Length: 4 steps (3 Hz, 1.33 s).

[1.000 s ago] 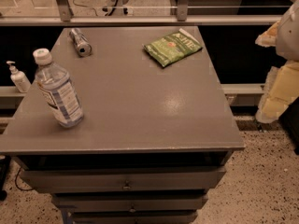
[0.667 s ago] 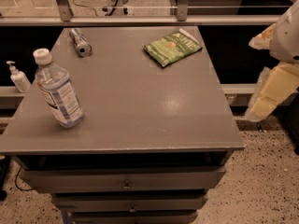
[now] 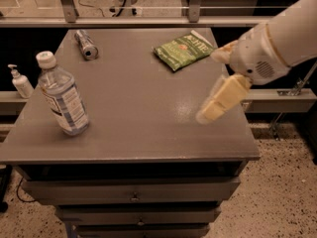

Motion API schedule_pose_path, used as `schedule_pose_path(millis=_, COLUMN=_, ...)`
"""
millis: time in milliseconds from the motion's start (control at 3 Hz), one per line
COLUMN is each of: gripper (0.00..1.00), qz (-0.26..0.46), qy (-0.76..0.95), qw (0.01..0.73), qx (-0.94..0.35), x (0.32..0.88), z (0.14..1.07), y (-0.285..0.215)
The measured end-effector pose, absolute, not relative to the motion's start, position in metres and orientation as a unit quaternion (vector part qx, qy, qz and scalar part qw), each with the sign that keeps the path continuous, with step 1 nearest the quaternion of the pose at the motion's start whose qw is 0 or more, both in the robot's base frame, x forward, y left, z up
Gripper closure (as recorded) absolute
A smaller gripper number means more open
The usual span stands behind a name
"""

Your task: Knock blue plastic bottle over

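Observation:
The blue plastic bottle (image 3: 63, 95) stands upright near the left front of the grey table (image 3: 143, 133). It is clear and bluish, with a white cap and a blue-and-white label. My gripper (image 3: 208, 87) hangs over the table's right side on a white arm, far to the right of the bottle. Its cream fingers (image 3: 220, 99) are spread apart and hold nothing.
A silver can (image 3: 86, 44) lies on its side at the back left. A green snack bag (image 3: 183, 49) lies at the back right, close to my gripper. A small white pump dispenser (image 3: 21, 82) stands off the table's left edge. Drawers are below the tabletop.
My arm and gripper have moved left from beyond the table's right edge to over its right side. The bottle, can and bag have not moved.

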<state>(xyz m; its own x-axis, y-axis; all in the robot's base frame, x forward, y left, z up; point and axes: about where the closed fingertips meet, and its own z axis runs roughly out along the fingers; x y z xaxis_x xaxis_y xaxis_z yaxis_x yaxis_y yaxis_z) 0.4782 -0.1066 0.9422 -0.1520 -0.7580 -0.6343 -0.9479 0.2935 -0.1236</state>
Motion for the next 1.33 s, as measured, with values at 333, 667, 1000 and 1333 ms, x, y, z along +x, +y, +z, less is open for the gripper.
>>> schedule_pose_path(millis=333, gripper=0.0, qz=0.239, qy=0.71, qw=0.358, qx=-0.558, x=0.492, z=0.936, y=-0.042)
schedule_pose_path(millis=667, gripper=0.0, qz=0.251, qy=0.704, qw=0.368, qx=-0.554, x=0.492, z=0.943, y=-0.031)
schedule_pose_path(millis=1000, gripper=0.0, qz=0.251, qy=0.704, qw=0.368, qx=-0.554, x=0.492, z=0.943, y=-0.031)
schedule_pose_path(millis=1333, gripper=0.0, qz=0.251, qy=0.702, qw=0.376, qx=-0.55, x=0.491, z=0.939, y=-0.028)
